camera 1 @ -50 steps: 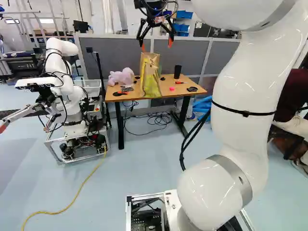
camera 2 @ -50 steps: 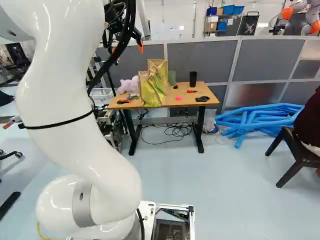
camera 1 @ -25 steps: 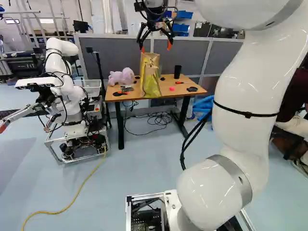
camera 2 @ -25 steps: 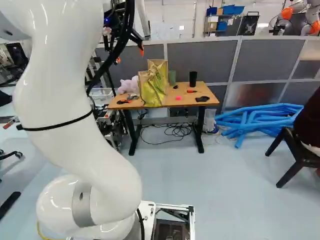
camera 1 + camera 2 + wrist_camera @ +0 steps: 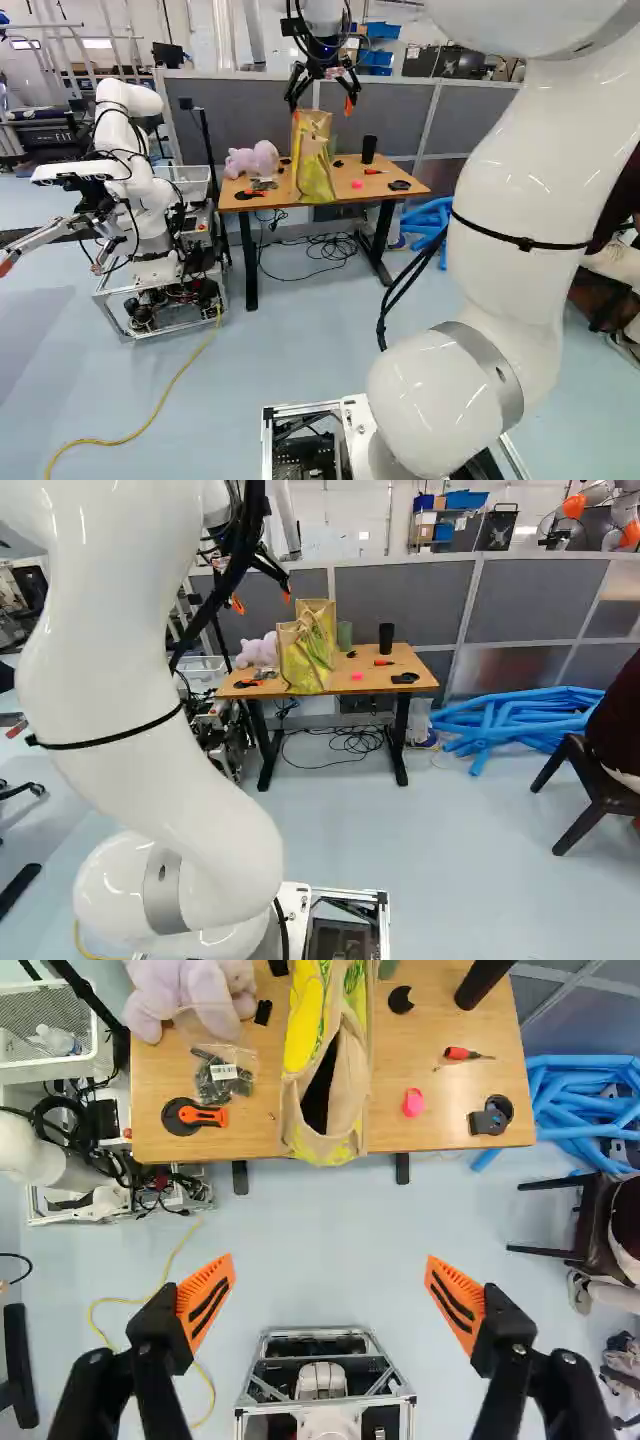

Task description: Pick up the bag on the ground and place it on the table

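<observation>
In the left base view my gripper (image 5: 321, 103) hangs above the table, over the upright paper-and-yellow bag (image 5: 313, 165). The right base view shows the same bag (image 5: 308, 652) standing on the wooden table (image 5: 375, 682), its top open. Seen from the wrist, the gripper (image 5: 330, 1265) has its orange-padded fingers wide apart with nothing between them. Ahead of the fingers is the bag (image 5: 345, 1070), near the table edge (image 5: 440, 1140) closest to the arm; its lower end reaches slightly past that edge in this view.
Around the bag lie a purple plush toy (image 5: 180, 990), an orange-handled tool (image 5: 200, 1117), a pink item (image 5: 413, 1102), a screwdriver (image 5: 462, 1054) and a black cup (image 5: 369, 149). Another robot (image 5: 140, 190) stands left of the table. Blue tubes (image 5: 520, 718) and a chair (image 5: 590, 790) are at the right.
The arm has shifted a little and the gripper has tilted and lowered slightly above the table, its fingers still apart. The bag and the base have not moved.
</observation>
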